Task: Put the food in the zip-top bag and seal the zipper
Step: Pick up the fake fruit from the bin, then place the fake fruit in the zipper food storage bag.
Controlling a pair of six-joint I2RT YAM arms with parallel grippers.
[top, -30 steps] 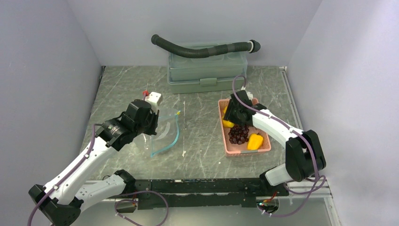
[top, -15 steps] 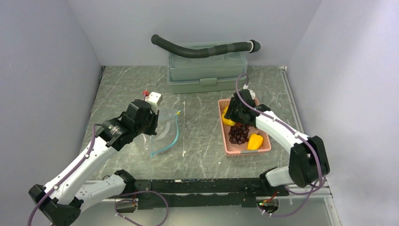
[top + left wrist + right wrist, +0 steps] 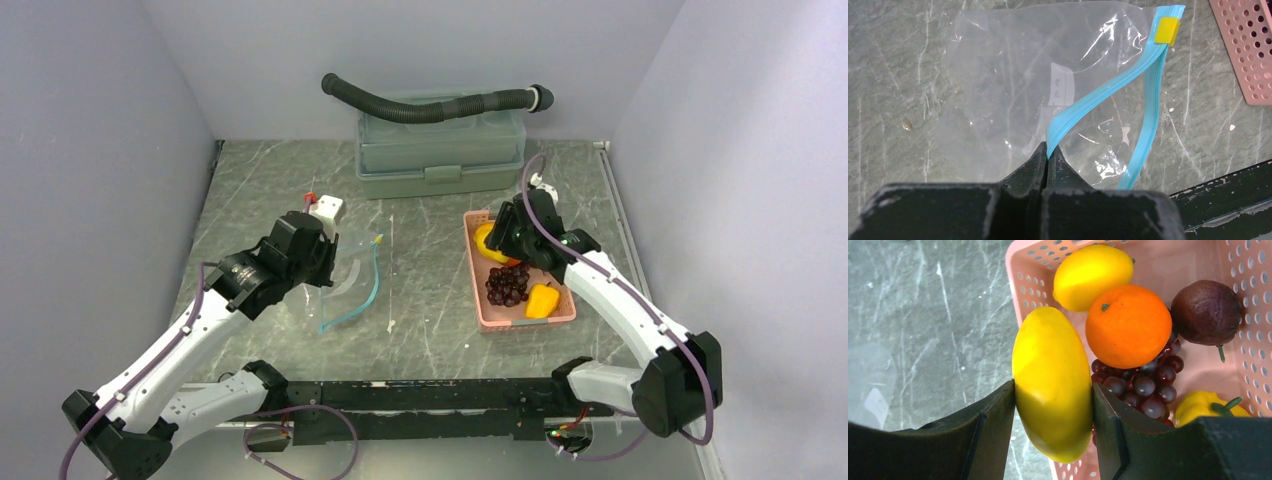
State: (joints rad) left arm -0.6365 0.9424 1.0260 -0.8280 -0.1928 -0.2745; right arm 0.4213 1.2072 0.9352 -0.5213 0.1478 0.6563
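Left wrist: clear crinkled bag (image 3: 998,85), teal zipper (image 3: 1108,86)

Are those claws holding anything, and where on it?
Yes. The left gripper pinches the bag by its zipper, partway along; the right gripper clamps a yellow fruit across its middle.
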